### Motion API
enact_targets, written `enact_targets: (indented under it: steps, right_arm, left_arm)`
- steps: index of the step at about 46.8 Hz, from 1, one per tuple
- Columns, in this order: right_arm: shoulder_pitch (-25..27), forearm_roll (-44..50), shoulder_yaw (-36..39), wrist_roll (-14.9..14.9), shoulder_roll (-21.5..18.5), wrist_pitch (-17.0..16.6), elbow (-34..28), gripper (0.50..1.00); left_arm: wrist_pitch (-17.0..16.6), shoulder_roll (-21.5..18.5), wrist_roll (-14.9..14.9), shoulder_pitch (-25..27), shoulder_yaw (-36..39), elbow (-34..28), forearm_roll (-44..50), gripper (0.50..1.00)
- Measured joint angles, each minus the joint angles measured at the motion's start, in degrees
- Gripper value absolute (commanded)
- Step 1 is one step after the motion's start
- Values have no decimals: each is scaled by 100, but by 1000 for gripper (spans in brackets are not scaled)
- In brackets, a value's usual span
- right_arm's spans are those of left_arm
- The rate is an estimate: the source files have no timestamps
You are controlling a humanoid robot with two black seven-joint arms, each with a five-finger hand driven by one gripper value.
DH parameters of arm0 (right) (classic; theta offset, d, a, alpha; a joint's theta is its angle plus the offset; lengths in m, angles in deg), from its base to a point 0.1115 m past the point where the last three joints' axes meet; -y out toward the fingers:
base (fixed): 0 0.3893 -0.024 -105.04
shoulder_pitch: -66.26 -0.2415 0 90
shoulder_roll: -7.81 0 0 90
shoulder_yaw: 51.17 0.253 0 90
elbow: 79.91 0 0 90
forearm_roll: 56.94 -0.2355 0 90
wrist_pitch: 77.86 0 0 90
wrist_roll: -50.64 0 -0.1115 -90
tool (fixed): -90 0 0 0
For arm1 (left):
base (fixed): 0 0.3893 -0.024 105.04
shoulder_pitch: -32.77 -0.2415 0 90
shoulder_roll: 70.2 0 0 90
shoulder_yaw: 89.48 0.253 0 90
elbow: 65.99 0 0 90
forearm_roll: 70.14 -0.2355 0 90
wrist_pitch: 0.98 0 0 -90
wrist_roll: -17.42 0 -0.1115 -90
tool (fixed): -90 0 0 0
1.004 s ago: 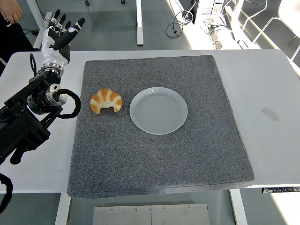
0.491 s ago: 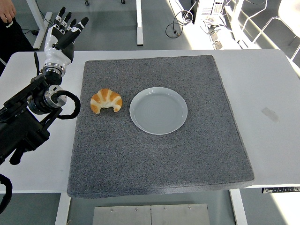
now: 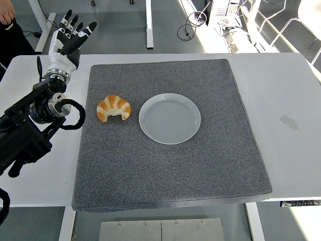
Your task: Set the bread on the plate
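A croissant (image 3: 114, 107) lies on the left part of a grey mat (image 3: 170, 165) that covers the middle of the white desk (image 3: 286, 100). Its curved back faces the far side and its two tips point toward the near edge. Just to its right, apart from it by a narrow strip of mat, sits a round pale grey plate (image 3: 169, 118) with nothing on it. The left hand (image 3: 70, 40) is raised over the far left corner of the desk, off the mat and well apart from the croissant. Its black-tipped fingers (image 3: 75, 25) are spread and point up and away, and it holds nothing. The black left arm (image 3: 30, 125) runs in from the left edge of the picture, with a loop of black cable beside the wrist joint. A small pale mark (image 3: 289, 122) shows on the bare desk to the right of the mat. At the top left corner a person's hand (image 3: 7, 12) and dark clothing are partly visible beyond the desk.
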Motion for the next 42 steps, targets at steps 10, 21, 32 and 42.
enact_targets:
  steps: [10,21,32,42]
  right_arm:
    - [1,0,0,-1,0,0,0,1000]
    - [3,1,0,-2,0,0,0,1000]
    - [3,3,0,-2,0,0,0,1000]
    - [3,3,0,-1,0,0,0,1000]
  left_arm:
    - [-118,-372,48,215,680,-74,0,971]
    - [-245,-1245,100,876,2075,-731,-9,949]
    - [-347,-1845,263,1659,3539,-1287,-467,948]
    - [-410,-2111,613,1740,3671,-1800,-1493,937]
